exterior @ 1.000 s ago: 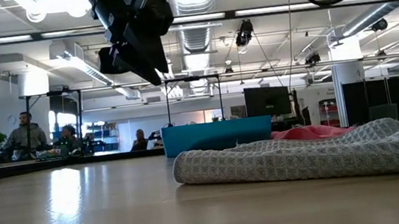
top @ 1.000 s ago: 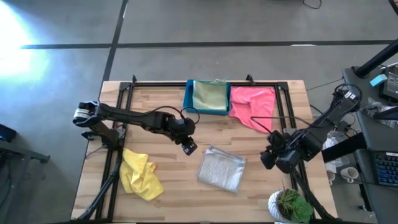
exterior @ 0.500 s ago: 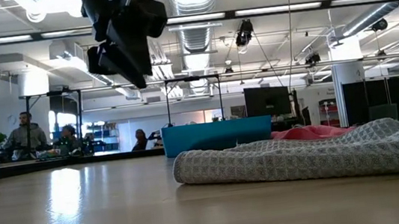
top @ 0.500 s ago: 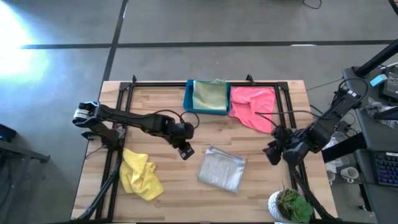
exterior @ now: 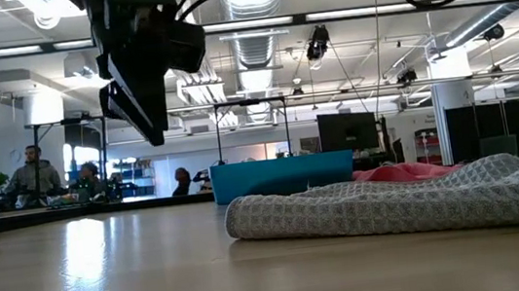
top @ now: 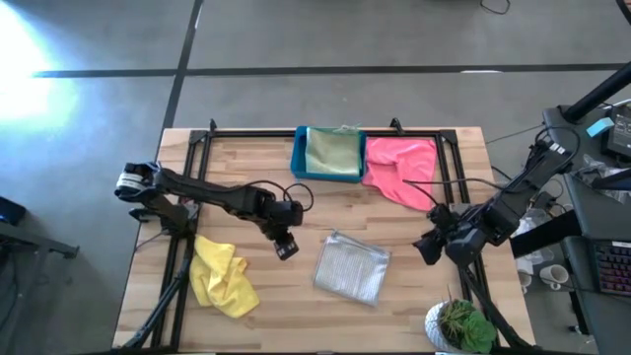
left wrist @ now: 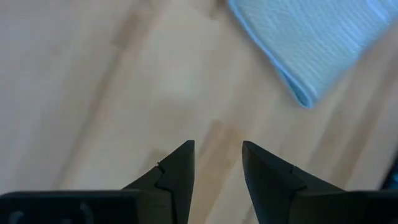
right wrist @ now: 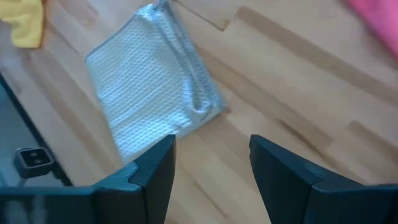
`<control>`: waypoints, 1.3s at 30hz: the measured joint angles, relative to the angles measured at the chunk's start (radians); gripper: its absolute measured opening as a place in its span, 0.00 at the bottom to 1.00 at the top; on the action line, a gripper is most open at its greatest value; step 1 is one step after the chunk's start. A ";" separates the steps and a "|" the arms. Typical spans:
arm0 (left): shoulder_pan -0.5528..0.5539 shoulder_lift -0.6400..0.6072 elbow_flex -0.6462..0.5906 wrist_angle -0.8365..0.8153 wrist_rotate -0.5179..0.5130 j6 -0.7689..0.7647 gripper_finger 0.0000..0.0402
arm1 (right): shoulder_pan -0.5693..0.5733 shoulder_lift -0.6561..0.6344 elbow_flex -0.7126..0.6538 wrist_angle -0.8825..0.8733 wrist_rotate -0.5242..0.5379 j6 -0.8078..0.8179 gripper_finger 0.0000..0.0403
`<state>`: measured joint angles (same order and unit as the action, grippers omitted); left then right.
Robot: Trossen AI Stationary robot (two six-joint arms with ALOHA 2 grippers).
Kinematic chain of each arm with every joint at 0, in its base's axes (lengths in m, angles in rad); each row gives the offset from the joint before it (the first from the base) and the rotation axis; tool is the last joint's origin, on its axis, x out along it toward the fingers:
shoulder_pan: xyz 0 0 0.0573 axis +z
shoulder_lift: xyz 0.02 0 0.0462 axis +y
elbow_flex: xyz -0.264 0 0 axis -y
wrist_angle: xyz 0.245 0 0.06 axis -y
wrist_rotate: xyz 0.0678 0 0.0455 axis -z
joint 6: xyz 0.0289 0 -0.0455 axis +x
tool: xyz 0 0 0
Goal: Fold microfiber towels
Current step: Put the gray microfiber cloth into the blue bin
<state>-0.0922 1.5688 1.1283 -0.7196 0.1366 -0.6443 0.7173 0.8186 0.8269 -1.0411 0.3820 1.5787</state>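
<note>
Inside the blue bin at the table's far edge, a pale green towel is only partly seen, perhaps covering another. Beside it the pink towel lies spread. The folded grey towel rests mid-table, the yellow towel crumpled near the left edge. Bare wood is seen between them. The left gripper and right gripper hover with fingers apart, holding nothing.
</note>
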 joint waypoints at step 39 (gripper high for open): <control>0.140 -0.014 -0.116 0.741 0.205 0.335 0.29 | -0.010 0.171 -0.064 0.255 0.198 0.026 0.48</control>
<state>0.0479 1.5551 1.0119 0.0217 0.3417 -0.3090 0.7072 0.9893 0.7624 -0.7859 0.5799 1.6044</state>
